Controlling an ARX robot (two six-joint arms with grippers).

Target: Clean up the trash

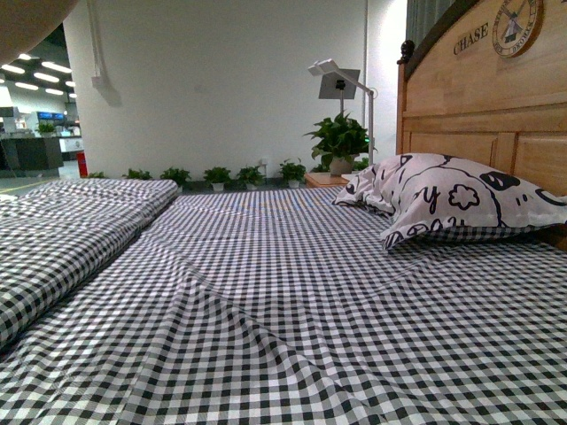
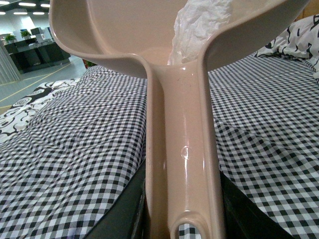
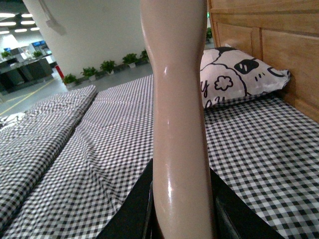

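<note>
Fingers (image 2: 127,209) of the left gripper (image 2: 182,219) are seen as dark shapes pressed against both sides of a beige dustpan handle (image 2: 182,144), which is held clamped between them. In the pan (image 2: 114,30) of that dustpan, the crumpled white paper wad (image 2: 199,25) is carried, lying against the inner wall near the handle's root. The right gripper (image 3: 182,214) is closed in the same way on a second beige handle (image 3: 179,99), whose far end is cut off by the frame. Neither gripper is shown by the front view; only a beige edge (image 1: 31,22) is seen at its upper left corner, above the checked bedsheet (image 1: 283,292), with the patterned pillow (image 1: 452,199) against the wooden headboard (image 1: 478,97). The wad is shown only by the left wrist view.
</note>
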